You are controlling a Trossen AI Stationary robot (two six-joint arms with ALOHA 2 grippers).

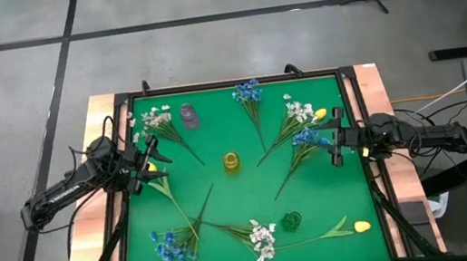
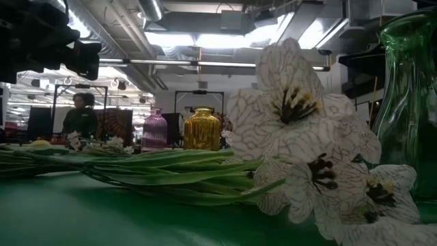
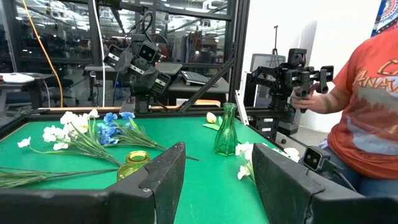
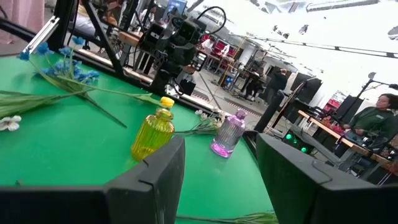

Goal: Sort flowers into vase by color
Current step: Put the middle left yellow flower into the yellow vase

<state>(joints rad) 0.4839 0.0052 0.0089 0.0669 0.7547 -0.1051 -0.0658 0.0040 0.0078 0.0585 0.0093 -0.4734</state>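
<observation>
From above, the green counter (image 1: 231, 241) carries three small vases, the yellow vase (image 1: 231, 160) at its middle. The purple vase (image 1: 187, 115) stands up-left of it, the green vase (image 1: 292, 222) down-right; all three look empty. The flowers (image 1: 252, 100) lie scattered all around the yellow vase: blue, white and yellow sprigs flat on the counter, none in a vase. The left gripper (image 1: 147, 156) hangs left of the yellow vase, jaws spread, holding nothing. The right gripper (image 1: 337, 137) waits right of it, jaws likewise spread and empty. Only the left wrist view catches a person (image 3: 360, 112) in an orange shirt with partial lettering, "Ana", beyond the counter's edge.
</observation>
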